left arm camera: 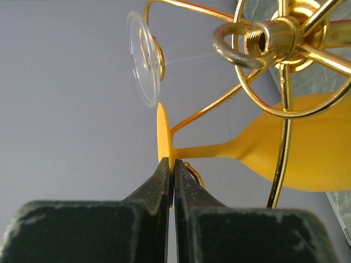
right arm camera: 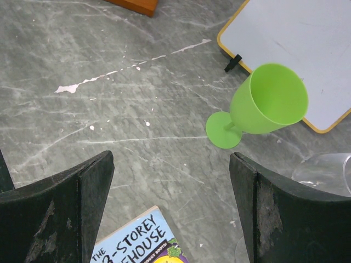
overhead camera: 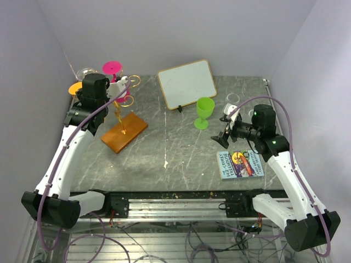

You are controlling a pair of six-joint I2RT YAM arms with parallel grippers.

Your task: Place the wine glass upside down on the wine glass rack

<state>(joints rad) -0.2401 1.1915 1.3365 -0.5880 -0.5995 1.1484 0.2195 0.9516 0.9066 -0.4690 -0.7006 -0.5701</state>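
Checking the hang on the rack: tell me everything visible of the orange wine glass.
The orange wine glass looks like opaque plastic: flat round foot, thin stem, rounded bowl. It sits at the gold wire rack, foot upward in the top view, stem beside a wire arm. The left pincer is shut on the foot's rim, next to the foot of a clear glass.

Wine glass rack point(overhead camera: 126, 134) far L; whiteboard point(overhead camera: 186, 83) back-centre, upright glass point(overhead camera: 204, 112) just before it (to its R); book point(overhead camera: 240, 164) front R.
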